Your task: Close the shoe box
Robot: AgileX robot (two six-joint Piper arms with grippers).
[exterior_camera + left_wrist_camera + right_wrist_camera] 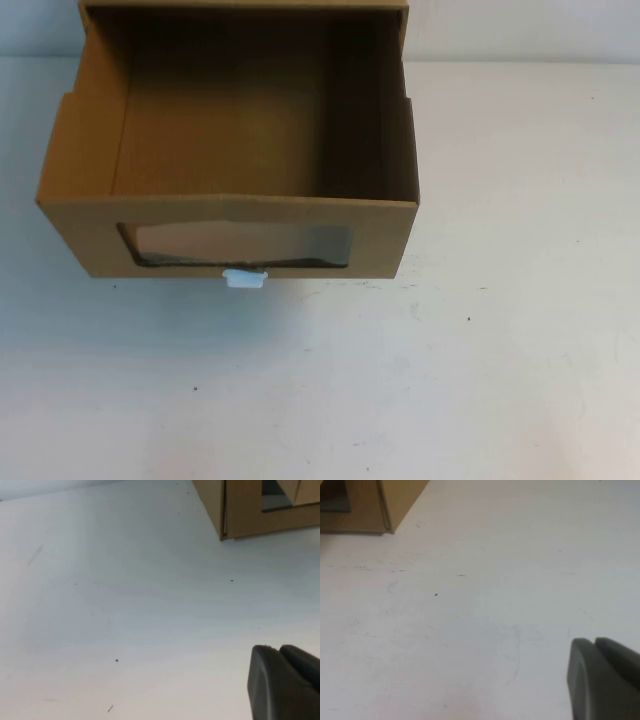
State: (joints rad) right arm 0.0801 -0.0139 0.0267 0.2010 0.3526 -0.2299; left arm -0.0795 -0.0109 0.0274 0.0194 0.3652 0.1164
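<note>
The brown cardboard shoe box (pixel 230 215) stands at the back left of the white table, its drawer pulled out and empty. Its front has a clear window (pixel 240 245) with a small white pull tab (pixel 245 279) below it. A corner of the box shows in the left wrist view (pixel 240 510) and in the right wrist view (pixel 370 505). My left gripper (pixel 276 649) is shut and empty above bare table, well short of the box. My right gripper (pixel 594 641) is shut and empty too, also well short of it. Neither gripper shows in the high view.
The white table (pixel 450 380) has faint scuffs and small dark specks. The outer sleeve (pixel 395 15) of the box sits at the back edge, against a pale wall.
</note>
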